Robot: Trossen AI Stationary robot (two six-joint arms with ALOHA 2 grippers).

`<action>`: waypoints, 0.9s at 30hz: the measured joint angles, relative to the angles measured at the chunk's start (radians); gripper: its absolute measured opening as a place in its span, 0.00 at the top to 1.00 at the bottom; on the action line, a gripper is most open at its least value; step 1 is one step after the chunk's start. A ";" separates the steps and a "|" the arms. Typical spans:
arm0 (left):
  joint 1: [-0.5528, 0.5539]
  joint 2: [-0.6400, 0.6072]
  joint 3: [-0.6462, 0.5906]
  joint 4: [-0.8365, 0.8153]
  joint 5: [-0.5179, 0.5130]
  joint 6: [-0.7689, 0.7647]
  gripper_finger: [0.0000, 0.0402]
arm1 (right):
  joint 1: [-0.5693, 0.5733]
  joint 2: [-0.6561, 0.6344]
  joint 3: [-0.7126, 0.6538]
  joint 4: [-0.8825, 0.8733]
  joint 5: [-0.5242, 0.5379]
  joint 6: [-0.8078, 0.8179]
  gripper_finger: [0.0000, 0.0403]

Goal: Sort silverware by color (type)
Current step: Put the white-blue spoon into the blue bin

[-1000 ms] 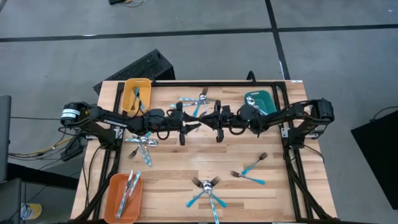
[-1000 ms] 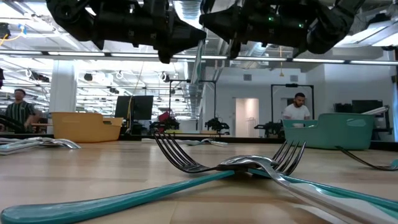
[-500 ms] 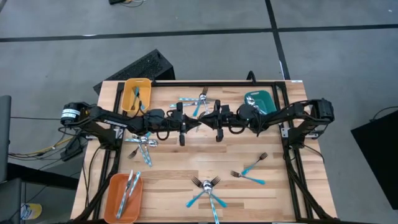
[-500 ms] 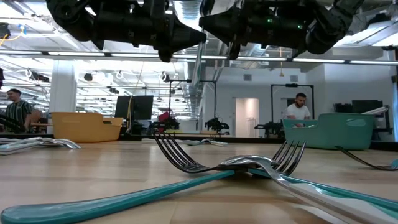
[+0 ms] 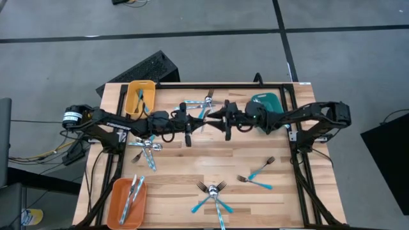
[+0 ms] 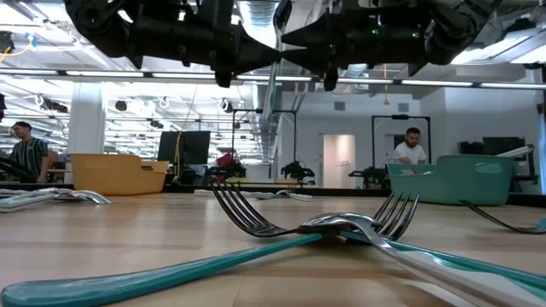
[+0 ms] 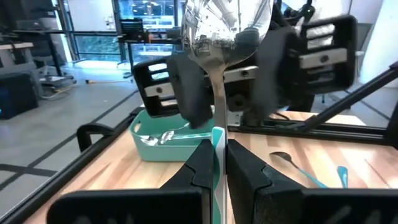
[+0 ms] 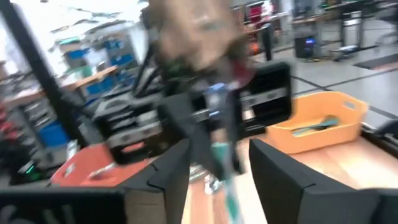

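High over the middle of the table my two grippers meet tip to tip. My left gripper point(image 5: 197, 121) point(image 7: 219, 155) is shut on a spoon point(image 7: 219, 74) with a shiny silver bowl and a light-blue handle. My right gripper point(image 5: 217, 116) point(image 8: 222, 171) stands open; its fingers point(image 7: 186, 87) are on either side of the spoon's neck and do not touch it. More silverware lies loose on the table: crossed forks point(image 6: 324, 226) near the front edge, forks point(image 5: 259, 174) at the right, and pieces point(image 5: 146, 150) at the left. My left gripper pinches the spoon's light-blue handle point(image 7: 217, 138) between its two fingers. The fingers come level from the table's left and lie crosswise to the spoon. The spoon stands upright between them, bowl up, lifted clear of the table.
A yellow tray point(image 5: 140, 96) stands at the far left, an orange tray point(image 5: 126, 203) at the near left and a teal tray point(image 5: 268, 102) at the far right, each with silverware in it. More pieces point(image 5: 201, 104) lie by the far edge. People show in the room behind.
My left gripper has shut on the spoon's handle. My right gripper has then opened, let the spoon go and tipped a little. The spoon stays aloft between the two.
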 joint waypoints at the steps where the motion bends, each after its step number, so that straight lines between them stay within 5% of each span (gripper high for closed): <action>1: 0.004 0.000 0.000 0.000 0.007 -0.006 0.99 | 0.005 0.000 0.000 -0.004 -0.016 -0.012 0.52; 11: 0.034 -0.001 0.000 -0.004 0.235 -0.024 0.99 | 0.034 0.001 0.026 0.013 -0.016 -0.071 0.52; 22: 0.034 -0.001 0.002 0.057 0.248 -0.033 0.98 | 0.066 0.001 0.081 -0.056 -0.019 -0.111 0.67; 27: 0.029 0.000 0.022 0.032 0.252 -0.034 0.98 | 0.068 0.002 0.084 -0.053 -0.018 -0.111 0.83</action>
